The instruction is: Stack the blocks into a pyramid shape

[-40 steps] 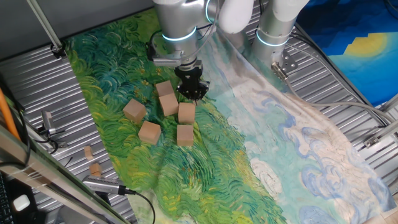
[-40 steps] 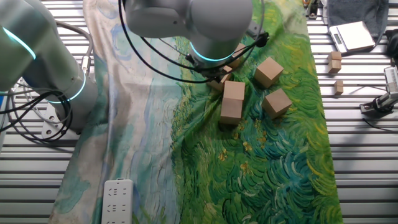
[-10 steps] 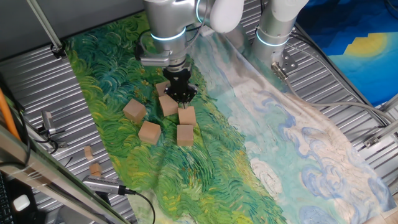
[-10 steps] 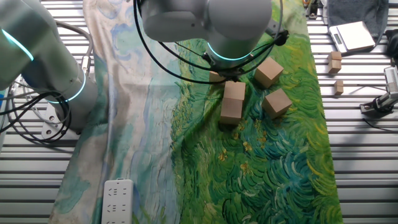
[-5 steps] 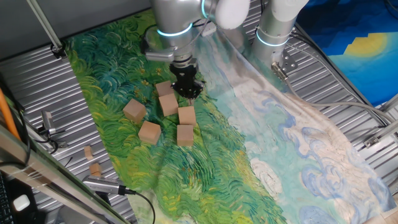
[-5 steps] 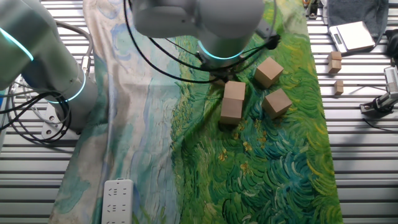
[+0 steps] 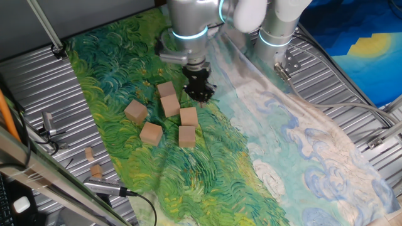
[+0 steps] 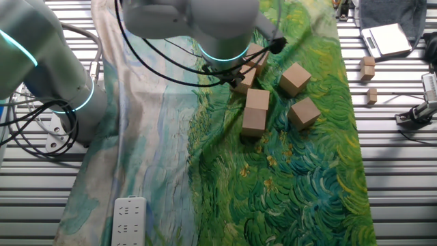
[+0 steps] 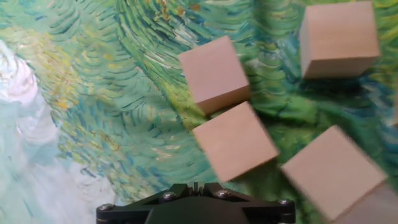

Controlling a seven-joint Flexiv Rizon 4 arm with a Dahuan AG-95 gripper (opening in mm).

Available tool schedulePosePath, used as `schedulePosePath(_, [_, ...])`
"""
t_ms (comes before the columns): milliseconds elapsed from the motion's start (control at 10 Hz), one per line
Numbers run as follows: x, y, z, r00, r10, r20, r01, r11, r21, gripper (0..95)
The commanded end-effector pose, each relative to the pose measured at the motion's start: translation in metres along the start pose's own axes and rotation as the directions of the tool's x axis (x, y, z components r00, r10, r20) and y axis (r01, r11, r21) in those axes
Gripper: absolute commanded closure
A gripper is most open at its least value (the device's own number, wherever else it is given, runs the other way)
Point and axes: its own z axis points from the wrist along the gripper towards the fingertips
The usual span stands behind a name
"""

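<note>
On cloth (image 7: 270, 157), six blocks (image 7: 179, 117), unstacked

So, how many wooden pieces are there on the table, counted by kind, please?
Large wooden blocks: 6
Small wooden bits: 2
Total: 8

blocks (image 7: 169, 107) clustered on cloth (image 7: 282, 150); tool (image 7: 199, 92) just beside

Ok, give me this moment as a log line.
stage: no stacking yet | claw: over cloth beside the cluster, holds no block, opening unclear | blocks: six, all lying on cloth, none stacked
</note>
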Motion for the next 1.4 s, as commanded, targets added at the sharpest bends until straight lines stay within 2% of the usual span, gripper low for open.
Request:
schedulePosePath(100, [0.001, -0.002, 0.001, 1.0, -0.031, 0.005, 0.031, 0.999, 0.018, 95.0])
schedulePosePath(300, [-0.001, -0.006, 0.0, 0.998, -0.054, 0.01, 0.054, 0.998, 0.033, 95.0])
schedulePosePath(700, [-0.012, -0.025, -0.011, 0.996, -0.089, 0.014, 0.089, 0.995, 0.037, 95.0])
schedulePosePath(900, [-0.016, -0.032, -0.013, 0.995, -0.097, 0.021, 0.096, 0.995, 0.039, 95.0])
schedulePosePath(1200, [-0.016, -0.033, -0.014, 0.997, -0.08, 0.021, 0.08, 0.997, 0.024, 95.0])
schedulePosePath(1400, [-0.014, -0.026, -0.021, 0.998, -0.055, 0.009, 0.055, 0.998, 0.012, 95.0])
